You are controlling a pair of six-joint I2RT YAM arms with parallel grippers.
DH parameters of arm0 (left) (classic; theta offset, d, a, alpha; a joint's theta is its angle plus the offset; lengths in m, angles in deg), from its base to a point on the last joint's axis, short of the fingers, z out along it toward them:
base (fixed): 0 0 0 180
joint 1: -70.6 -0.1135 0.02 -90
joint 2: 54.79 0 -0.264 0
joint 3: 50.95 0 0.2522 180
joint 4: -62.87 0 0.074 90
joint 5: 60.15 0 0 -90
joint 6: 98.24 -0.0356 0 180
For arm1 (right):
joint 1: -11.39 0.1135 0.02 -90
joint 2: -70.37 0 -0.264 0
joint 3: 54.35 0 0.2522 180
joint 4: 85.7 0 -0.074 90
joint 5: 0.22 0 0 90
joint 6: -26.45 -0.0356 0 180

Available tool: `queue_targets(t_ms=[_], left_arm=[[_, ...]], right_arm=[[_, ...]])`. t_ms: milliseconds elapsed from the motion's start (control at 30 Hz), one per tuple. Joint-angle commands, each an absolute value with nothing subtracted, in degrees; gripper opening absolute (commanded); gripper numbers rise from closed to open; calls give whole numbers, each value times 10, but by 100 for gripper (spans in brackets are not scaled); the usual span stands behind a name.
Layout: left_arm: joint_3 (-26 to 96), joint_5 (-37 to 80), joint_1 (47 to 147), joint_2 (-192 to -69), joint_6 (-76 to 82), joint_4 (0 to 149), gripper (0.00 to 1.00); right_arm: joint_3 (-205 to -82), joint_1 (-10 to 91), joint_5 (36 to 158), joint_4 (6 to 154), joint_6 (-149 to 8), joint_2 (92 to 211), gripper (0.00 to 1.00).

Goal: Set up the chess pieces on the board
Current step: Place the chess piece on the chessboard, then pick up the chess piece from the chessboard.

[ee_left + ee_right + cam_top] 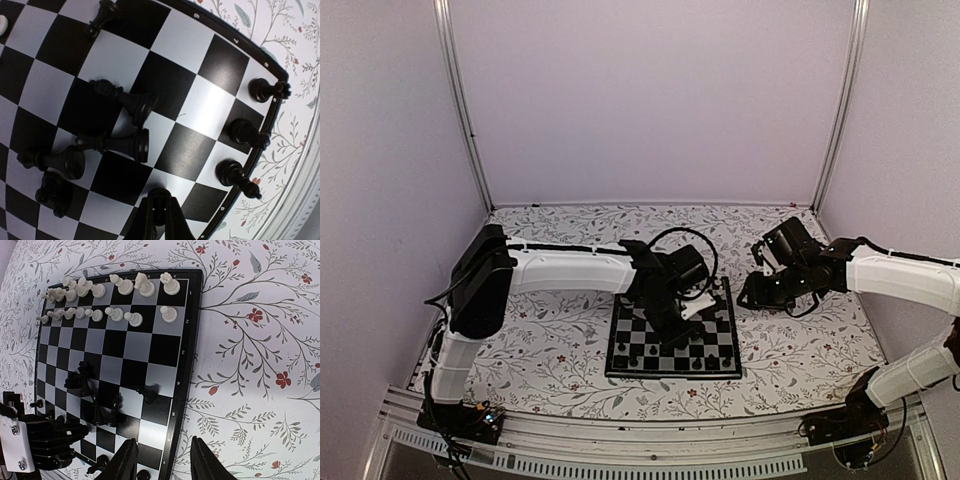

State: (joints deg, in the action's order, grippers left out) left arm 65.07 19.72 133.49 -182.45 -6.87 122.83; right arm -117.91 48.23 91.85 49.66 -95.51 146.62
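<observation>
The board [724, 368] lies in the middle of the floral cover. In the right wrist view white chess pieces [116, 286] stand in two rows at the board's [193, 340] far end. Black pieces [95, 402] cluster near its near end and one [148, 394] stands apart. My left gripper [159, 201] hovers low over the board [210, 107], shut on a black piece [158, 193]. Several black pieces [131, 106] lie tipped beside it, and three [244, 132] stand along the rim. My right gripper [163, 442] hangs open over the board's right edge, holding nothing.
The floral table cover [560, 350] surrounds the board, bounded by the booth's walls and metal posts [462, 105]. My left arm [570, 270] reaches across from the left. The left gripper's body [35, 440] shows low on the left in the right wrist view.
</observation>
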Motion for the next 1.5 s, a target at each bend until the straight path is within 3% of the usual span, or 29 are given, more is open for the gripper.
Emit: queue_targets(t_ms=[0, 567, 867, 1067, 1467], left_arm=[[656, 187, 1341, -1832, -68, 1231, 8], [658, 168, 1334, -1812, -79, 1228, 23], [643, 175, 1265, -1728, -65, 1216, 26], [658, 244, 1252, -1763, -55, 1237, 26], [688, 209, 1252, -1819, -47, 1235, 32]], right_arm=[[-1167, 480, 915, 500, -966, 1455, 38], [-1161, 481, 922, 504, -974, 1451, 38], [-1160, 480, 927, 508, -977, 1452, 38], [-1163, 480, 932, 512, -975, 1460, 38], [-1159, 480, 932, 513, -977, 1460, 38]])
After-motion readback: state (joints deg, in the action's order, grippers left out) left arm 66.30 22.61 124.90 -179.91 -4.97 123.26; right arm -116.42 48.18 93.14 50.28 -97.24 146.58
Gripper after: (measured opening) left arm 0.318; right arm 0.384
